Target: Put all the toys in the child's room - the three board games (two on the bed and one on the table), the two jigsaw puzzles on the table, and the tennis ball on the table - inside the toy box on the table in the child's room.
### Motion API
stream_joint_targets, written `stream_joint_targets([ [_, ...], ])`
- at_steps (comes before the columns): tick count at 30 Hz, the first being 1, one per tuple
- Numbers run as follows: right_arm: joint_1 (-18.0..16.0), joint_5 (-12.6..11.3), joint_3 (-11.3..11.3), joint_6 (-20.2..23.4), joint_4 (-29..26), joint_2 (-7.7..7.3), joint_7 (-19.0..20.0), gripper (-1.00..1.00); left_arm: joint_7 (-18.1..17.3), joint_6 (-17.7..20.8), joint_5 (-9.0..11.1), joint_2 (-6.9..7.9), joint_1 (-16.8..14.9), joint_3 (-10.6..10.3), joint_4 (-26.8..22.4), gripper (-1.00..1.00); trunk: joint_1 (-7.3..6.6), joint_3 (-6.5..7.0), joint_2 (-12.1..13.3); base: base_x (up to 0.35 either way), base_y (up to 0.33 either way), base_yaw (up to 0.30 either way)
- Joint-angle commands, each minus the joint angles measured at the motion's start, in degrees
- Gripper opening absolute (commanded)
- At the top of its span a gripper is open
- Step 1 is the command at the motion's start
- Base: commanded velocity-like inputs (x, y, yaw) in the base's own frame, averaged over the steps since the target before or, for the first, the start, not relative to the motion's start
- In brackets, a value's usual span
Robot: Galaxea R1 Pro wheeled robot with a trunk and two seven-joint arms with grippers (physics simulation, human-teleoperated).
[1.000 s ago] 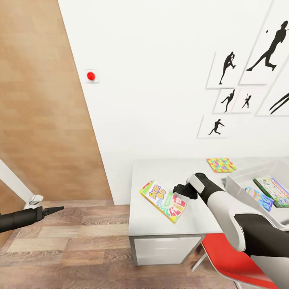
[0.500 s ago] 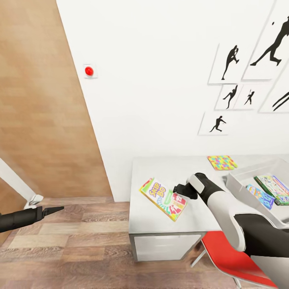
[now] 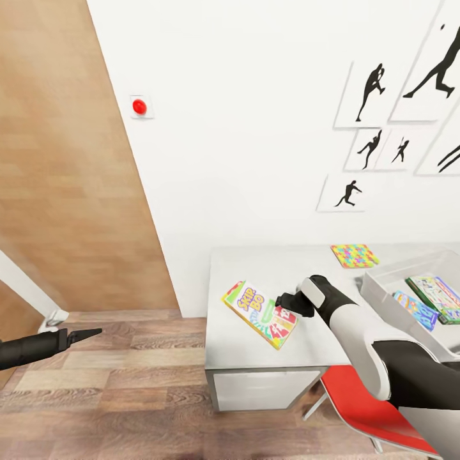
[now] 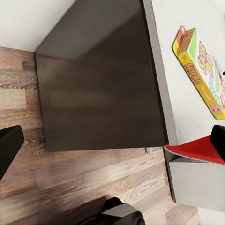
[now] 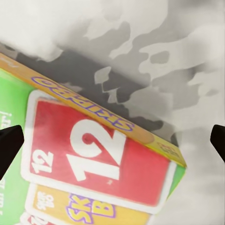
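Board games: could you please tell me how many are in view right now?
3. The Skip-Bo box lies on the table at the right gripper; a blue one and a green-edged one lie in the toy box.

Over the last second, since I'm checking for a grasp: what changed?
Nothing was grasped or released. Only the camera shifted: wall pictures and red button slid up the frame. The right gripper stays open at the Skip-Bo box, which lies as before on the table. The left gripper hasn't moved.
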Motion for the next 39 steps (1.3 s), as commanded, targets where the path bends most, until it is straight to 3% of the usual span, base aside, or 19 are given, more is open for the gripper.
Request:
stream_joint_targets([
  [1,-0.03,-0.62,0.19,0.18,-0.09,0.01,-0.49,1.00,-0.07,0.36,0.22,0.02,-0.04,0.00,0.01,1.00,0.03,-0.12,-0.11,0.000,0.000,0.000],
  [39,0.84,-0.52,0.25,0.25,-0.10,0.39,-0.44,1.00,-0.04,0.36,0.22,0.02,-0.04,-0.01,0.02,1.00,0.03,-0.17,-0.11,0.000,0.045,0.000],
])
